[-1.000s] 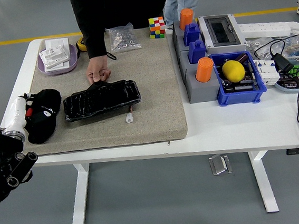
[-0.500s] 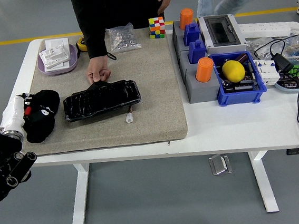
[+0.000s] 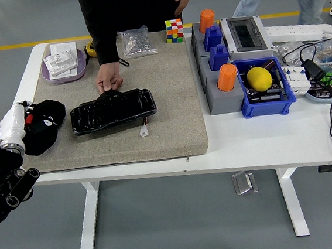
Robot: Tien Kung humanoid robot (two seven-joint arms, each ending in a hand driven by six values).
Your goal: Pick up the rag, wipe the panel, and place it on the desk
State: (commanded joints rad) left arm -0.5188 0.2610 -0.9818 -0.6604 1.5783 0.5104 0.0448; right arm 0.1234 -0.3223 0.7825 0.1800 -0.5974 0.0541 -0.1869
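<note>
A glossy black panel (image 3: 113, 110) lies on the grey mat (image 3: 169, 100), left of the mat's middle. A person's hand (image 3: 109, 80) presses on the panel's far edge. My left hand (image 3: 42, 126) shows as a white gripper (image 3: 12, 126), resting on the mat's left edge, a short way left of the panel. A dark rag is held in the hand there. My right arm is out of sight.
A purple tray (image 3: 64, 72) with white parts, a bag of screws (image 3: 134, 42) and a colour cube (image 3: 174, 30) sit at the back. Right of the mat stand grey and blue blocks with orange cylinders (image 3: 227, 77), a blue bin with a yellow ball (image 3: 259, 78), and cables (image 3: 328, 103).
My left hand and forearm have slid a little to the left, away from the panel. The panel and the person's hand on it stay put. Someone walked past behind the table.
</note>
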